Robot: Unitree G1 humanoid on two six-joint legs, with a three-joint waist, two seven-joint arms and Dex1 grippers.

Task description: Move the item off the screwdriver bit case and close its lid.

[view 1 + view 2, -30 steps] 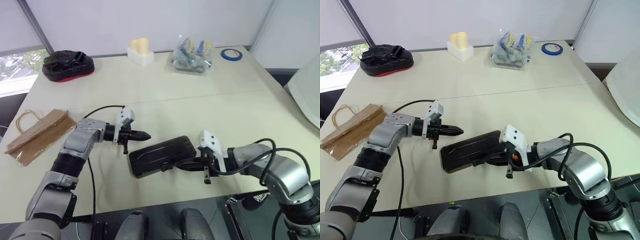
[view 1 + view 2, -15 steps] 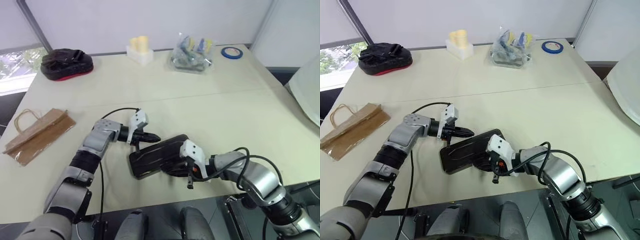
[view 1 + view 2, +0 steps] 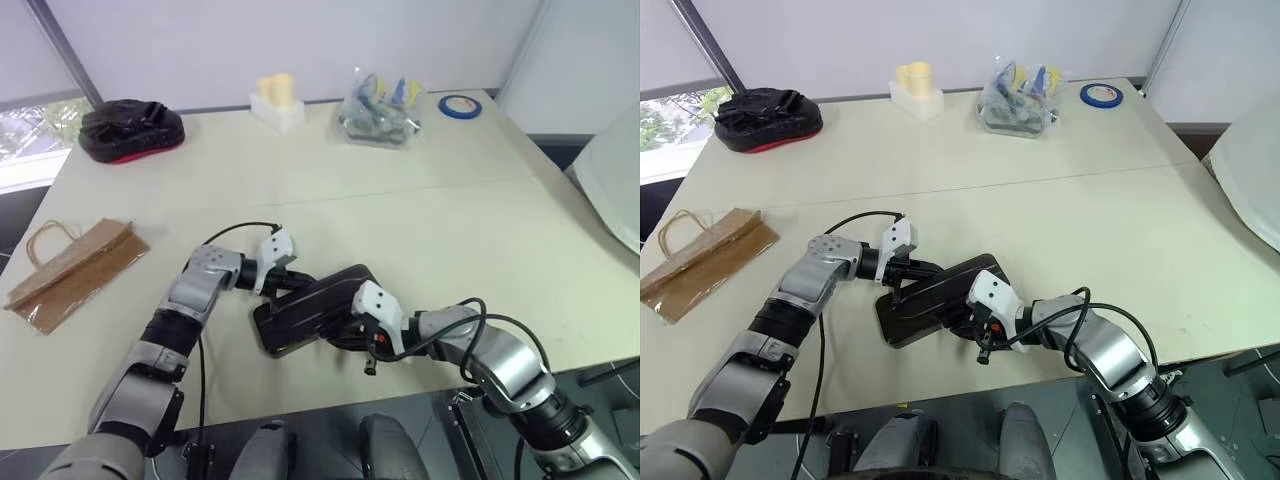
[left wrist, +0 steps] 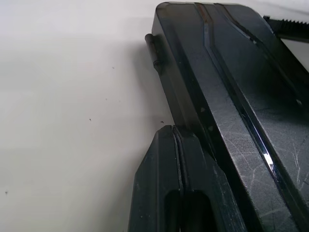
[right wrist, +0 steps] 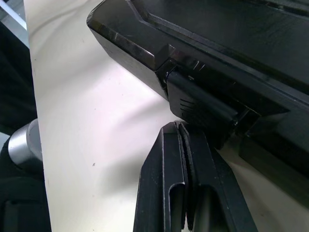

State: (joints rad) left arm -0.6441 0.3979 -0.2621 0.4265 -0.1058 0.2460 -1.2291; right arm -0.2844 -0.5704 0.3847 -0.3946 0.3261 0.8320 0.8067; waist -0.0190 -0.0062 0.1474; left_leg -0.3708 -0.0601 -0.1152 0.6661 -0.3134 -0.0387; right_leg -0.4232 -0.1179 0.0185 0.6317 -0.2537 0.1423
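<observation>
Screwdriver bit case (image 3: 318,308): dark, lying flat near the tabletop's (image 3: 420,220) front edge, its smoky lid (image 4: 251,96) lying down over the tray.

Left gripper (image 3: 297,283): fingers (image 4: 169,188) pressed together, holding nothing, tips sitting against the case's long side just below the lid edge.

Right gripper (image 3: 967,322): fingers (image 5: 186,183) likewise pressed together and empty, tips meeting the opposite side of the case at the black latch (image 5: 203,104).

Kraft paper bag (image 3: 75,270): lying flat, well apart from both sets of fingers, off beyond the left arm by the tabletop's edge, twine handles pointing away from the case.

Black-and-red pouch (image 3: 130,128): resting far behind the left fingers.
</observation>
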